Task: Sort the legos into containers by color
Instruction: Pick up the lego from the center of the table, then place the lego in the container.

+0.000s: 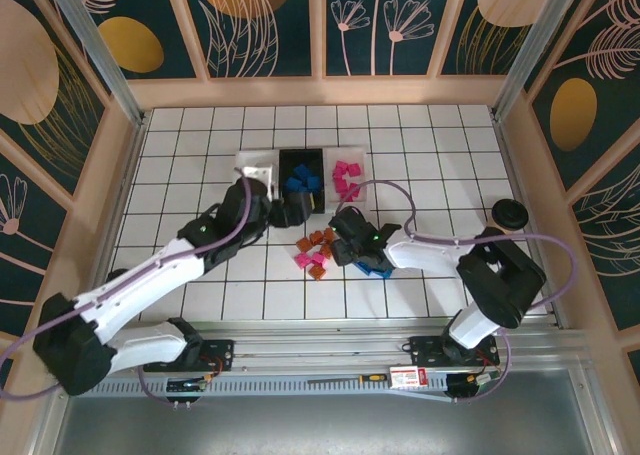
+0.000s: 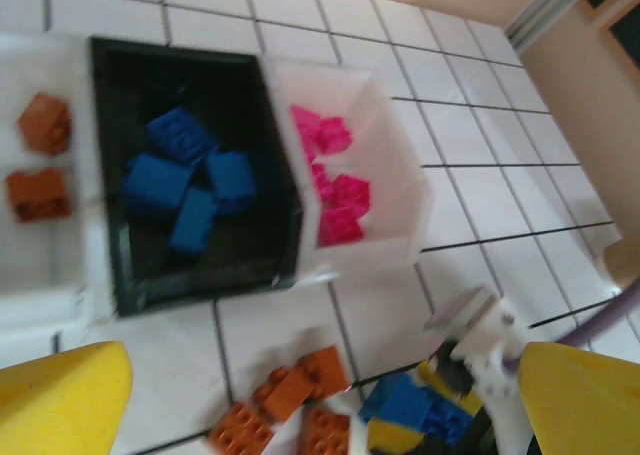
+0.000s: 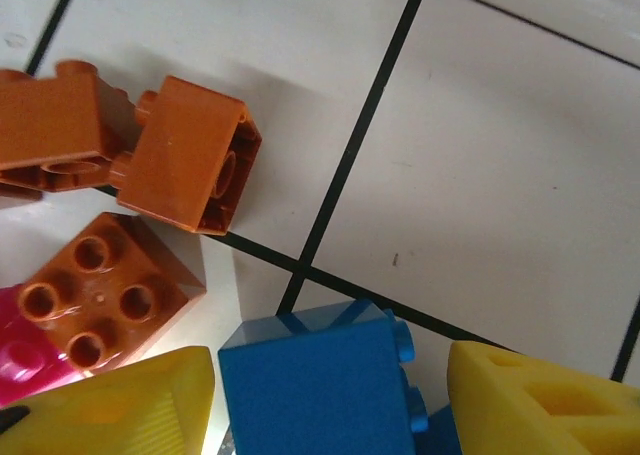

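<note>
white tiled floor [image 1: 420, 145], dark floral wall panels [image 1: 260, 20] around.

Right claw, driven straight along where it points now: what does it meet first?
Most likely the blue lego framed between the right claw's open fingers; how far off it is I can't tell.

Here we are in a robotics lab test cell, not a real room. The counter [image 1: 420, 145] is a white tiled board boxed in by printed leaf-pattern wall panels [image 1: 270, 25], with bare aluminium posts [image 1: 95, 45] at the far corners. Along the near edge, a metal rail [image 1: 330, 340] carries two bolted arm bases [image 1: 190, 355], with purple cables [image 1: 560, 240] looping off them. Mid-counter sit toy legos [image 1: 318, 247] and small containers [image 2: 400, 200].
</note>
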Controlling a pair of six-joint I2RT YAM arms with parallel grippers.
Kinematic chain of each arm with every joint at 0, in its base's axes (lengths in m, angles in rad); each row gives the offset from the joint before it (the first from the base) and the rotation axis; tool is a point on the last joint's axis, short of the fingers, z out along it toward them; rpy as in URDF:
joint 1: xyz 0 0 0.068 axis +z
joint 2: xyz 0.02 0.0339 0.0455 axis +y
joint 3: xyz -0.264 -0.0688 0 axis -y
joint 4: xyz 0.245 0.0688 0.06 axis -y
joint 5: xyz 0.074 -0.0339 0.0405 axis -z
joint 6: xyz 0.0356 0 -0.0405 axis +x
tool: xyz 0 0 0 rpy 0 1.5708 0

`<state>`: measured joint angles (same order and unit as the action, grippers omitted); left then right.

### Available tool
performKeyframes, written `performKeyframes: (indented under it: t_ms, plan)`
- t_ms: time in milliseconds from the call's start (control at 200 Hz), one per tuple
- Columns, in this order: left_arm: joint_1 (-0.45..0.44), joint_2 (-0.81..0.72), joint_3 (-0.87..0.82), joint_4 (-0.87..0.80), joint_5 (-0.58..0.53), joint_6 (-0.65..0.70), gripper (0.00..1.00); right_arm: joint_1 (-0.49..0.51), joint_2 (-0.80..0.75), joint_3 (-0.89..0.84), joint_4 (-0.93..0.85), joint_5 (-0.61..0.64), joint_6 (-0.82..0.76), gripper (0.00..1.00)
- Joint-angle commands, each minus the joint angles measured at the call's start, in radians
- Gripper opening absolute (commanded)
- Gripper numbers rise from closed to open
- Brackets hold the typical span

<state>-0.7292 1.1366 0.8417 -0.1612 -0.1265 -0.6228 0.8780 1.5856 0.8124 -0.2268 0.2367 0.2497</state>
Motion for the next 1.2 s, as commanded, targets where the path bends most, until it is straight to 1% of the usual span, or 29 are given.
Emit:
performKeyframes:
  t_ms: [0,105,165,250,330,410,490,586,701,826,926,1031,1196]
  plan:
    - [-0.002,-0.127,-0.091,-0.030,-0.073,-0.049,0.99,-0.008,0.041,0.043,-0.032,0.013,-0.038,0.62]
    - [-0.002,-0.211,-0.148,-0.068,-0.097,-0.067,0.99,-0.010,0.066,0.056,-0.031,0.015,-0.047,0.59]
    - [-0.002,-0.246,-0.167,-0.085,-0.106,-0.072,0.99,-0.010,0.073,0.060,-0.030,0.012,-0.048,0.55]
    - [-0.002,-0.276,-0.193,-0.093,-0.113,-0.077,0.99,-0.010,0.066,0.059,-0.025,-0.002,-0.048,0.46]
    - [-0.002,-0.286,-0.209,-0.097,-0.114,-0.083,0.98,-0.008,0.032,0.052,-0.026,-0.008,-0.042,0.34]
    - [-0.002,-0.287,-0.222,-0.102,-0.118,-0.089,0.98,-0.006,-0.026,0.041,-0.031,-0.013,-0.033,0.28]
    - [-0.001,-0.287,-0.241,-0.103,-0.120,-0.092,0.99,-0.005,-0.105,0.036,-0.041,-0.037,-0.023,0.25]
    - [-0.002,-0.300,-0.272,-0.097,-0.123,-0.098,0.99,-0.002,-0.190,0.062,-0.031,-0.105,-0.017,0.24]
    - [-0.002,-0.328,-0.327,-0.079,-0.118,-0.123,0.99,0.000,-0.215,0.141,0.025,-0.144,-0.014,0.24]
    - [-0.001,-0.362,-0.373,-0.065,-0.099,-0.152,0.98,-0.005,-0.125,0.269,0.109,-0.121,-0.014,0.25]
    - [-0.001,-0.379,-0.397,-0.055,-0.075,-0.164,0.99,-0.022,0.017,0.394,0.153,-0.084,-0.012,0.25]
    - [-0.003,-0.382,-0.410,-0.060,-0.065,-0.166,0.98,-0.063,0.169,0.514,0.182,-0.072,0.015,0.25]
    - [-0.002,-0.396,-0.432,-0.063,-0.061,-0.178,0.99,-0.099,0.340,0.633,0.216,-0.076,0.041,0.27]
